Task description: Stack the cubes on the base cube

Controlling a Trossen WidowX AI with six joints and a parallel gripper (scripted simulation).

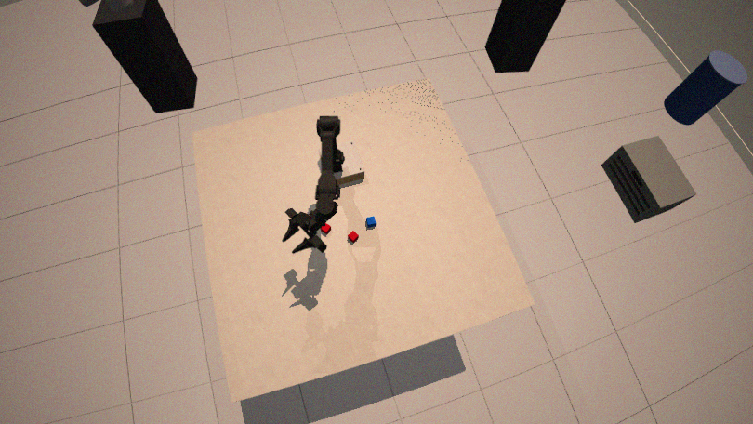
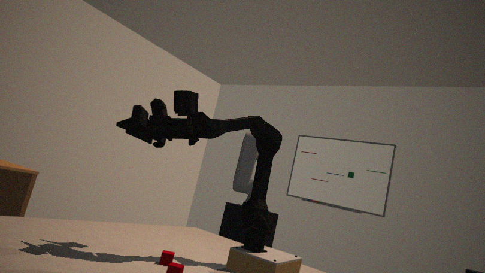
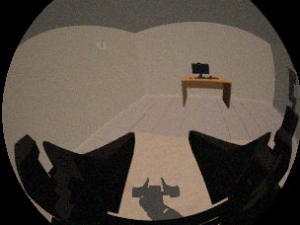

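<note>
Red solid cubes (image 1: 352, 236) (image 2: 166, 258) both sit unstacked on the counter (image 1: 447, 263) (image 2: 118, 233) (image 3: 160, 160), left of the blue cube (image 1: 371, 221), presumably the base; my tool (image 1: 288, 246) (image 2: 121, 127) (image 3: 162, 136) hovers parted, empty; both placements remain.

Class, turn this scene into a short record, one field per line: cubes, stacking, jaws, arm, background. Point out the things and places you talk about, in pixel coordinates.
cubes: two red cubes, one (image 1: 325, 228) and another (image 1: 352, 236), and a blue cube (image 1: 371, 221)
stacking: none; all three cubes sit apart on the table (image 1: 421, 273)
jaws: parted, holding nothing, raised above the table
arm: black arm (image 1: 327, 152) (image 2: 263, 176), bent at the elbow, standing on a base block (image 2: 249, 266)
background: whiteboard (image 2: 342, 193) on the wall; desk (image 3: 207, 84) with a monitor (image 3: 200, 68)
</note>
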